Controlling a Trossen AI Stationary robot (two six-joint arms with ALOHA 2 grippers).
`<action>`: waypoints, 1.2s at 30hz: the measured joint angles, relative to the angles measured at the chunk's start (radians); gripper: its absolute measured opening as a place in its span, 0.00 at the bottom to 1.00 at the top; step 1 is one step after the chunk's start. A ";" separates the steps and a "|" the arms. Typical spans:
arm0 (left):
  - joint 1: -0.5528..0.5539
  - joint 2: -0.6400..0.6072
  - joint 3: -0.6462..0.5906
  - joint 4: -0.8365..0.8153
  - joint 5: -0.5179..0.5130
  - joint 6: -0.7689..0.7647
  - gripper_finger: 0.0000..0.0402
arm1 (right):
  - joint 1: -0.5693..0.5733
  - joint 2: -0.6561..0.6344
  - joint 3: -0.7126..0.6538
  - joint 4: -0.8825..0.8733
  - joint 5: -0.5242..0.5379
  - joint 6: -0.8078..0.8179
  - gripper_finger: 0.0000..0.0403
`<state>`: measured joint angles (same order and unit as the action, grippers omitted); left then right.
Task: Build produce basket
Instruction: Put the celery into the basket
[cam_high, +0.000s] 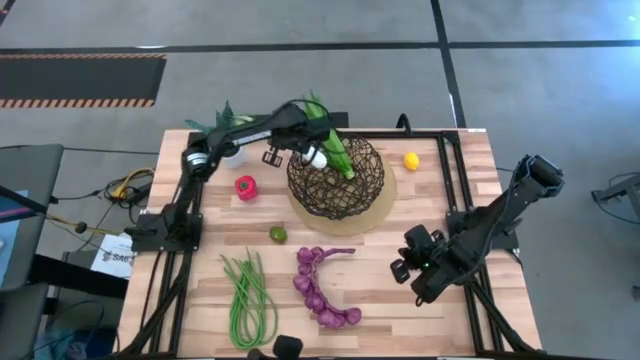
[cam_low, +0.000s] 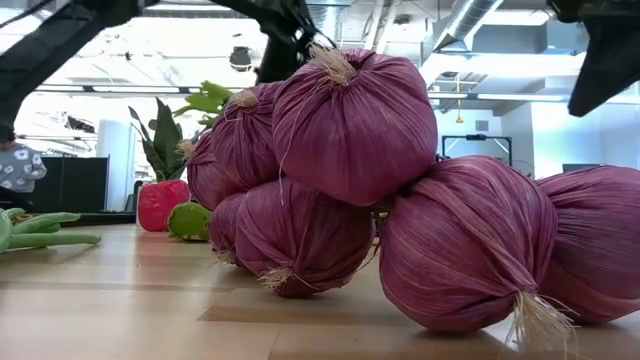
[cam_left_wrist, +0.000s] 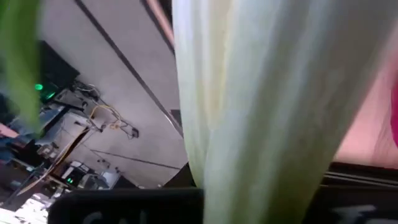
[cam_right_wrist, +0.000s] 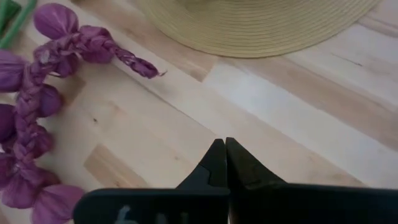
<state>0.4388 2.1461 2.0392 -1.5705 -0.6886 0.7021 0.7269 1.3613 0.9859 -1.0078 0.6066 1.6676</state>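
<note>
The left gripper (cam_high: 312, 152), reaching rightward, clamps the pale white-green leek (cam_high: 335, 155) over the far-left rim of the dark woven-wire basket (cam_high: 336, 178), while the right gripper (cam_right_wrist: 224, 147) hovers pinched closed beside the purple braided onion string (cam_high: 322, 287).

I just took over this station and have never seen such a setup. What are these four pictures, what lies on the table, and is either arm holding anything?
Two dark robot arms work at a wooden table. One picture looks straight down, one looks level across the tabletop, and one comes from each wrist. The left tool is shut on a white-green leek over the dark woven wire basket, which sits on a tan round mat. The right tool is shut and empty, above bare wood. On the table lie a purple onion string, long green beans, a red pepper, a green lime and a yellow lemon.
</note>
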 joint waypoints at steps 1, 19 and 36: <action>-0.001 0.019 0.000 0.000 -0.004 -0.002 0.02 | 0.000 0.000 0.000 -0.002 0.002 -0.001 0.00; -0.084 0.147 0.007 0.111 -0.216 0.106 0.02 | -0.001 0.000 0.000 0.011 0.019 -0.079 0.00; -0.167 0.144 0.009 0.262 -0.259 0.238 0.02 | -0.001 0.000 0.000 0.019 0.022 -0.080 0.00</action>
<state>0.2714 2.2906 2.0480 -1.3087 -0.9473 0.9400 0.7261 1.3617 0.9859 -0.9886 0.6281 1.5871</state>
